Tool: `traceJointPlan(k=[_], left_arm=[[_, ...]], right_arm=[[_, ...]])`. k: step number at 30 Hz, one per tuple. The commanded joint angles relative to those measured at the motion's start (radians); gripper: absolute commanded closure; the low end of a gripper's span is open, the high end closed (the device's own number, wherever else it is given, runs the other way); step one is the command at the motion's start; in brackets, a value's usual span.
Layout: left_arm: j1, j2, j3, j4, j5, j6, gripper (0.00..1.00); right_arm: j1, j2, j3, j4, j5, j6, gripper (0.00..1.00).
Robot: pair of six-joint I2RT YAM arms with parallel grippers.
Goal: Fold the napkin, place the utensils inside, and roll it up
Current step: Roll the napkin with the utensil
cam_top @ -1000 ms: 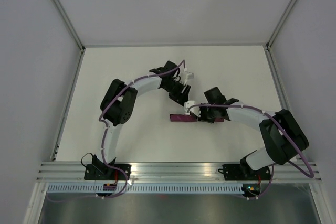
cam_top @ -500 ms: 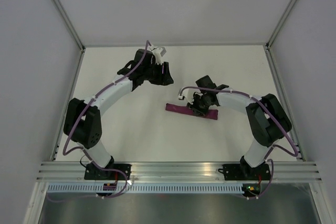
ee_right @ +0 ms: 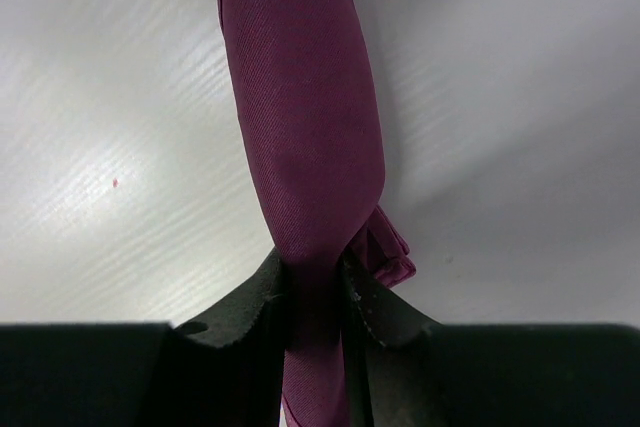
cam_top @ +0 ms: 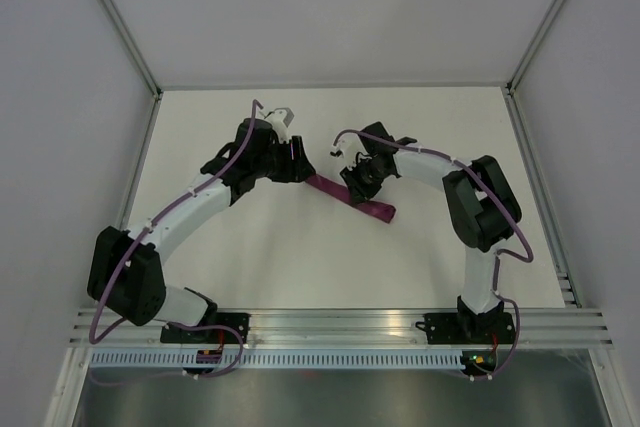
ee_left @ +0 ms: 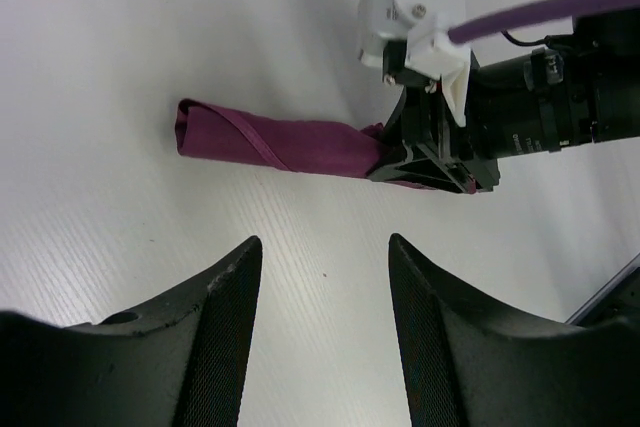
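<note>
- while the white table (cam_top: pixel 250 247) fills the middle of the top view, grey walls close it in on the left, right and far sides.
- the left arm (cam_top: pixel 190 212) sweeps from the lower left up toward the centre; the right arm (cam_top: pixel 470 197) rises from the lower right and bends back toward the centre, so both wrists meet in the upper middle of the frame.
- purple cables (cam_top: pixel 225 162) run along both arms.
- the napkin (cam_top: pixel 372 209) is a tight, narrow magenta roll, lying on the table at a slant from upper left to lower right, just below the two wrists.
- in the left wrist view the roll (ee_left: pixel 270 142) lies across the upper middle, one end free at the left, its middle under the right arm's black fingers.
- the right gripper (ee_right: pixel 315 292) is clamped around the roll (ee_right: pixel 305 117) near its middle, both fingers pressed against the cloth, with a loose fold bulging out beside the right finger.
- the left gripper (ee_left: pixel 325 327) has its fingers spread with only bare table between them; it sits near the roll's upper-left end without touching it.
- small red specks (ee_right: pixel 115 183) dot the table beside the roll.
</note>
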Motion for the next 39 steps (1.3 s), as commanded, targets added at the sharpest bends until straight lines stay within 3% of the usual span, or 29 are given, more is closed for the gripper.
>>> traceJointPlan(k=[1,10,22,39], left_arm=[[-0.002,-0.036,-0.037,0.03,-0.044,-0.067,0.41],[-0.002,0.055,-0.118,0.183,-0.099,-0.161,0.4],[-0.002,0.345,0.018,0.243,-0.139,-0.251,0.41],[0.001,0.511,0.158,0.255,-0.283,-0.302,0.42]], right_arm=[[0.004,0.119,0.003,-0.016,0.037,0.177,0.75],[0.002,0.205,0.081,0.1,0.011,0.412,0.74],[0.002,0.262,0.114,0.257,-0.023,0.625,0.73],[0.004,0.31,0.115,0.421,-0.127,0.834,0.73]])
